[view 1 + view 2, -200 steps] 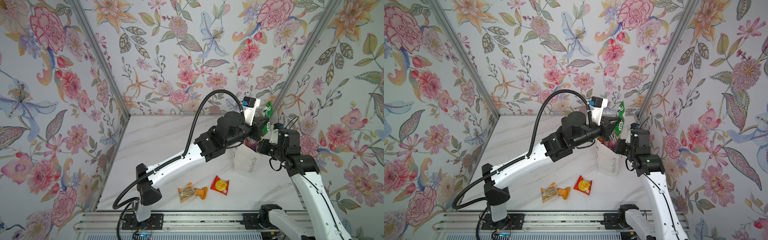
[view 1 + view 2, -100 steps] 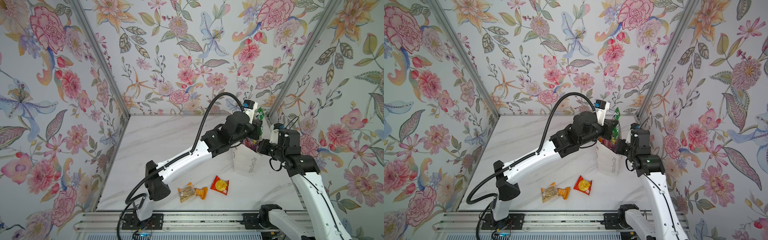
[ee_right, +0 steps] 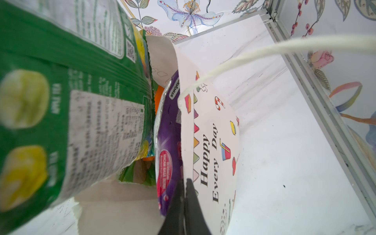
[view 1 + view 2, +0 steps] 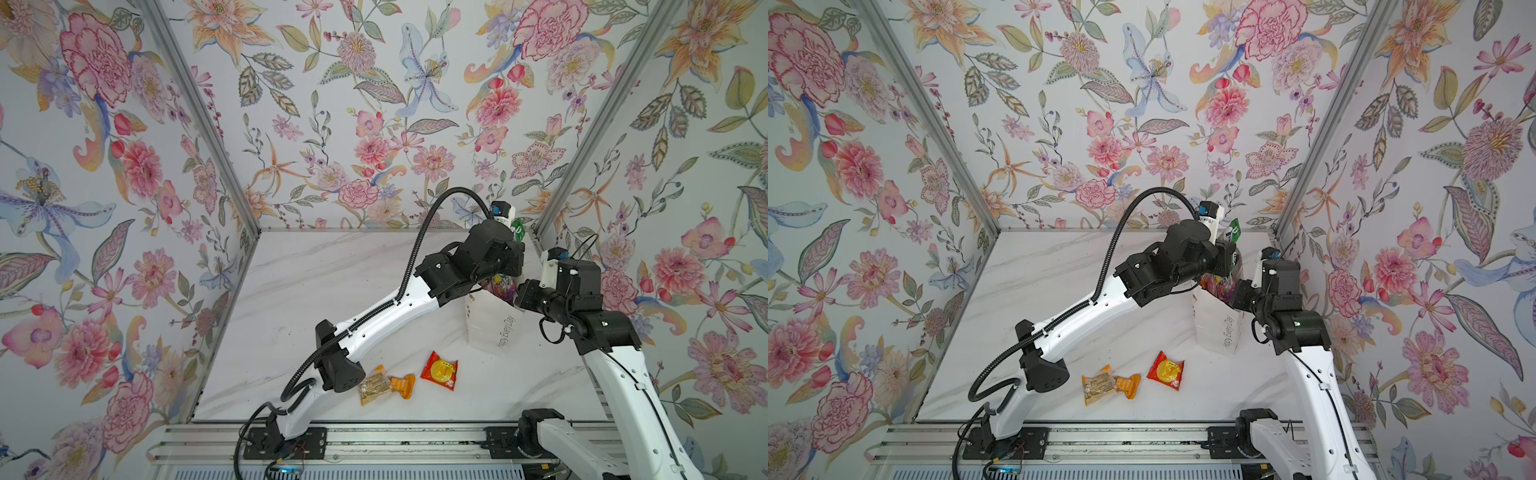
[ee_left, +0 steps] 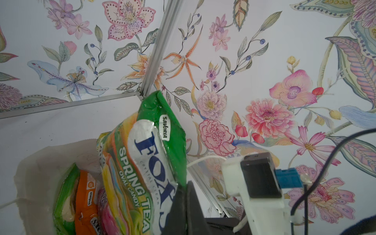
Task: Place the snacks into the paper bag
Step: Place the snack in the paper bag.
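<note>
The white paper bag point(image 4: 494, 328) point(image 4: 1219, 328) stands at the back right of the table. My left gripper point(image 5: 186, 193) is shut on the green FOX'S candy bag point(image 5: 150, 154), which hangs in the bag's mouth with its top poking out point(image 4: 518, 229). My right gripper point(image 3: 185, 189) is shut on the paper bag's printed wall point(image 3: 209, 142) at its rim. Inside lie a purple packet point(image 3: 168, 142), an orange packet point(image 5: 85, 199) and a green one. On the table in front lie a red-orange sachet point(image 4: 440, 371) and two orange-wrapped bars point(image 4: 376, 384).
Floral walls close in on three sides, and the bag stands near the right wall's metal rail point(image 3: 325, 114). A cord handle point(image 3: 264, 50) arches across the right wrist view. The left arm point(image 4: 374, 320) reaches diagonally across the marble table.
The left arm has stretched farther toward the paper bag, and the green candy bag has sunk lower into its mouth. The right arm has stayed put.
</note>
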Robot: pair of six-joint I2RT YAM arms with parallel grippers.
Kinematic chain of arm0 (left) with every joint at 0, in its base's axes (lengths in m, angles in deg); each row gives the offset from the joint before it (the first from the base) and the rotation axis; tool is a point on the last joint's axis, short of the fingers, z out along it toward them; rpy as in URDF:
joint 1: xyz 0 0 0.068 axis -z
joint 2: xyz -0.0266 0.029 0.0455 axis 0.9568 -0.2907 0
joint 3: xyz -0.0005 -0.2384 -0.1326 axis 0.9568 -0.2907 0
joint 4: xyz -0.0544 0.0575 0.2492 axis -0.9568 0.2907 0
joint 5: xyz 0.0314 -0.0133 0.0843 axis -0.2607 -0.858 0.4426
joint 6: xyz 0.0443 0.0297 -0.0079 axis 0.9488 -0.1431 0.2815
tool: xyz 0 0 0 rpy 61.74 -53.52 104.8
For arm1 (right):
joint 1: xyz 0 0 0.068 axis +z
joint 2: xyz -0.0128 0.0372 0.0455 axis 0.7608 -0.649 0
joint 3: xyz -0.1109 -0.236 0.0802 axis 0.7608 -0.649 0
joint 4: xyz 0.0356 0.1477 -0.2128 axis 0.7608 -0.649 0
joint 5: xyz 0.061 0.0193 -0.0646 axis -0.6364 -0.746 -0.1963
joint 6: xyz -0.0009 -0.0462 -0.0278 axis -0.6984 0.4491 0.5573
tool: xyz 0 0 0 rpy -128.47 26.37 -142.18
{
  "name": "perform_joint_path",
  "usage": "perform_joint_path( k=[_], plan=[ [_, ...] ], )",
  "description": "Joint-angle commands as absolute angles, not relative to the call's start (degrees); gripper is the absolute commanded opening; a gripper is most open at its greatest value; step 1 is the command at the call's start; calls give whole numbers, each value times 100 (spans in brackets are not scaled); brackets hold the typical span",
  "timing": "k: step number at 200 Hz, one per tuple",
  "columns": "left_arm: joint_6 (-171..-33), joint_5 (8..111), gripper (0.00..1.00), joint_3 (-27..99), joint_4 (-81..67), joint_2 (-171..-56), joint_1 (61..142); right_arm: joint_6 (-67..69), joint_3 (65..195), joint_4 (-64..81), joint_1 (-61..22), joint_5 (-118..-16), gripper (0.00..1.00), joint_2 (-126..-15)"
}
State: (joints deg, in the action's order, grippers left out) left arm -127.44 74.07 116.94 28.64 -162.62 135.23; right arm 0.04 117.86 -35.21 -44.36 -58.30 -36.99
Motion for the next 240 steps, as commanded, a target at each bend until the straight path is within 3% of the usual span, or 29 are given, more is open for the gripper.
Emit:
perform_joint_path(
  k=[1,16,29,68,118,190,218,240],
  plan=[
    [-12949,7445,0,13529,4220,-17238,13449,39,11817,-3435,-4426,-5854,0,-3587],
    [-13093,7207,0,13056,4183,-16999,13406,54,11816,-3437,-4443,-5817,0,-3580],
    [-12934,7576,0,13670,4516,-17100,13543,52,11819,-3435,-4452,-5796,0,-3583],
    [-12764,7932,0,13664,4717,-16829,13710,33,11876,-3436,-4469,-5814,0,-3644],
    [-13204,6848,0,13695,4756,-17254,13576,40,11902,-3435,-4467,-5800,0,-3633],
    [-13334,7052,0,13692,4803,-17392,13229,52,11863,-3435,-4470,-5811,0,-3626],
    [-13234,7040,24,13693,4855,-17433,13139,57,11872,-3435,-4470,-5805,0,-3620],
    [-13108,7090,36,13681,4872,-17366,13122,40,11888,-3434,-4470,-5818,0,-3630]
  ],
)
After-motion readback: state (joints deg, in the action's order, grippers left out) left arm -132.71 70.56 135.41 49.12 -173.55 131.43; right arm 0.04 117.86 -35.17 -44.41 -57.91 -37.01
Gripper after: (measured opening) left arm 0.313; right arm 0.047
